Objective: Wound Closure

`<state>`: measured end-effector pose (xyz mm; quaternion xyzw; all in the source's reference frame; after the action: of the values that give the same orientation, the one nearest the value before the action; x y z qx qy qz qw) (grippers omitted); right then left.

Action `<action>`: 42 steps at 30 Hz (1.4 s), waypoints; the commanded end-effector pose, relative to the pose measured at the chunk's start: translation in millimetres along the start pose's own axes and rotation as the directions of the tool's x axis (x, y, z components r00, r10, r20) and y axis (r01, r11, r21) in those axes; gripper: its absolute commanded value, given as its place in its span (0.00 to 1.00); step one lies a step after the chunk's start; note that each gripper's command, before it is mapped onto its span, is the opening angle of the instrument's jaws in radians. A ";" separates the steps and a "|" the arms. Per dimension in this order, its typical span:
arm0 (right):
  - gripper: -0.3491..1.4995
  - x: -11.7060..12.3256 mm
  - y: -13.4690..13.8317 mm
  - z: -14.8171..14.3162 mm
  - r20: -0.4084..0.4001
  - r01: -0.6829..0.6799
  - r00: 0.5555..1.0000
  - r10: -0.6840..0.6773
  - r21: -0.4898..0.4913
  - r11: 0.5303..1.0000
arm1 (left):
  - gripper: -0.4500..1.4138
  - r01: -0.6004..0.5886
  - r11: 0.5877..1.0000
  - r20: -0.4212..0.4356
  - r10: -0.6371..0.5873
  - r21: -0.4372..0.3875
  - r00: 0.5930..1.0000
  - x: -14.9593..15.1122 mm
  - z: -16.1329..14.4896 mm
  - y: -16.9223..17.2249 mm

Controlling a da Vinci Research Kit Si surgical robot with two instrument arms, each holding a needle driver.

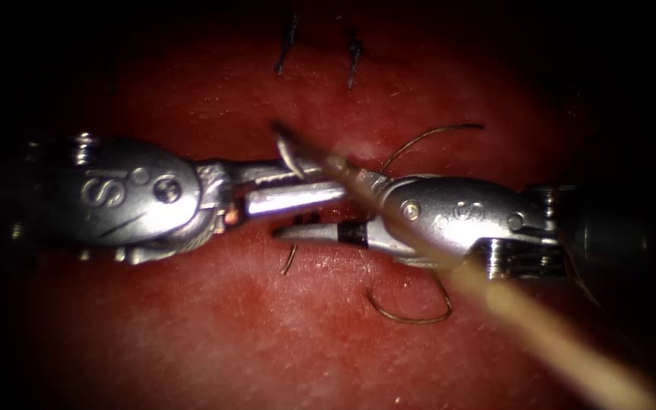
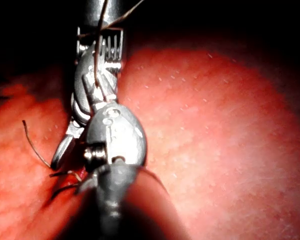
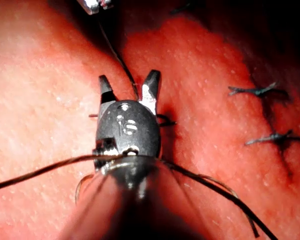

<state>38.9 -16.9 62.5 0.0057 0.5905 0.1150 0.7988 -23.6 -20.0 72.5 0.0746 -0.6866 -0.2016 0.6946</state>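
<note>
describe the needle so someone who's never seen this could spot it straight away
On the red tissue, two silver tools meet tip to tip. The left tool, shut, grips the brown thread; the right tool, jaws open, holds nothing. The needle is not in view; the short bright hook above the left jaws is a bend of the thread, seemingly outside the tissue.

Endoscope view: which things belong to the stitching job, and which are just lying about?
Job: left tool, thread at its tip, hold unclear; right tool, open, empty; thread; tissue.
Lying about: cut ends of thread on two finished stitches.
</note>
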 end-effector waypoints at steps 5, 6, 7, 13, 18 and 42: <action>0.00 -0.5 -0.4 -0.8 0.015 0.070 0.997 -0.070 -0.006 0.998 | 0.28 0.001 1.000 0.002 -0.001 0.002 1.000 0.5 0.0 -0.3; 0.00 -0.9 -0.1 -1.7 0.043 0.079 0.996 -0.078 -0.020 0.997 | 0.58 0.002 0.999 -0.018 -0.002 -0.033 1.000 0.4 -0.2 -0.4; 0.00 -1.1 0.1 -2.0 0.050 0.078 0.996 -0.077 -0.024 0.997 | 0.63 0.002 0.998 -0.030 -0.004 -0.062 1.000 0.4 -0.2 -0.4; 0.00 -2.9 1.1 -2.9 0.075 0.085 0.994 -0.082 -0.042 0.995 | 0.81 0.001 0.983 -0.095 -0.018 -0.181 0.995 -1.0 0.1 -0.5; 0.00 -4.3 0.3 -2.4 0.080 0.102 0.992 -0.098 -0.042 0.994 | 0.80 -0.029 0.968 -0.161 -0.012 -0.251 0.987 -2.6 1.1 -0.1; 0.00 -2.6 -0.1 -4.5 0.055 0.094 0.994 -0.091 -0.053 0.994 | 0.00 -0.141 0.982 -0.200 0.114 -0.125 0.973 -2.6 -1.2 -0.4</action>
<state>33.3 -17.7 63.2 -0.0408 0.5647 0.0949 0.8188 -21.9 -19.3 69.4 0.0003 -0.6035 -0.1955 0.7730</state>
